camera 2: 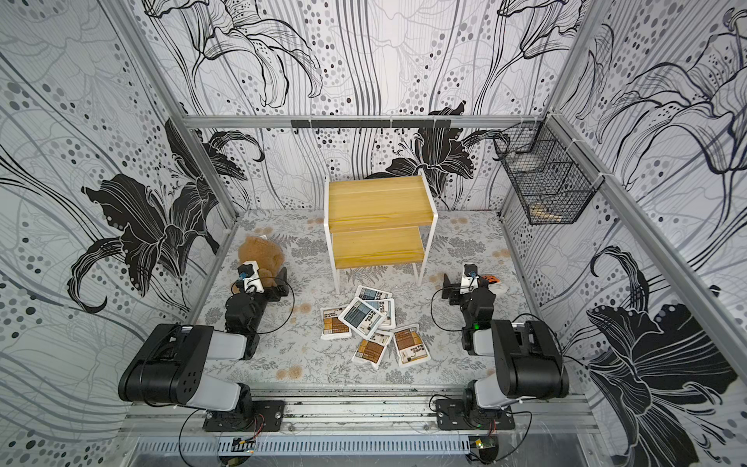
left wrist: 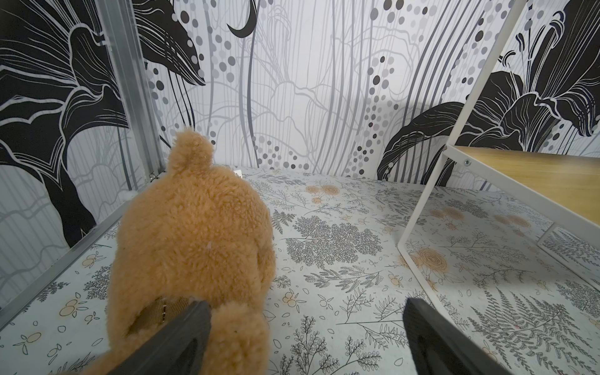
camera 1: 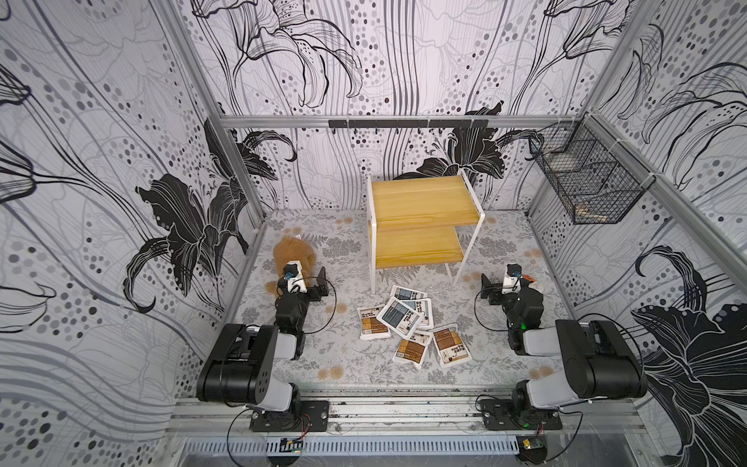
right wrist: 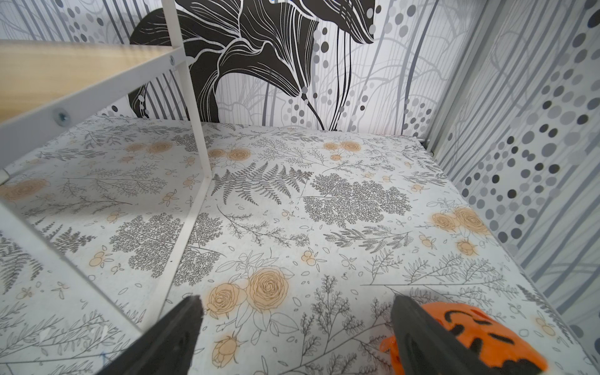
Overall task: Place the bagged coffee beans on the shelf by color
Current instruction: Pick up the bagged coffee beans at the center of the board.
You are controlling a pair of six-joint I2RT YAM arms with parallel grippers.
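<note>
Six bagged coffee beans (camera 1: 400, 317) lie in a loose heap on the floral table (camera 1: 343, 364), a little below the middle of the frame in both top views, just in front of the shelf's front legs. The three with grey-blue panels overlap one another at the upper side of the heap. One brown-orange pouch pokes out from under them on the left, and the other two sit at the lower right, edges touching.

The shelf (camera 1: 420, 202) stands upright behind them at centre frame, its yellow upper board directly above its lower board.

From the left wrist view, the left gripper (left wrist: 306, 302) has its dark fingers (left wrist: 191, 328) spread wide with patterned tabletop and part of a brown plush bear (left wrist: 194, 227) visible between them. The bear sits right by one finger; whether they touch I cannot tell.

The right gripper (right wrist: 296, 298) is likewise spread, holding nothing, with an orange-and-black toy (right wrist: 480, 331) partly hidden behind one finger and the shelf's white leg off to the other side.

Both arms sit well apart from the pouches, one on each side of the heap. A black wire basket (camera 1: 586, 182) hangs on the wall at the upper right.
</note>
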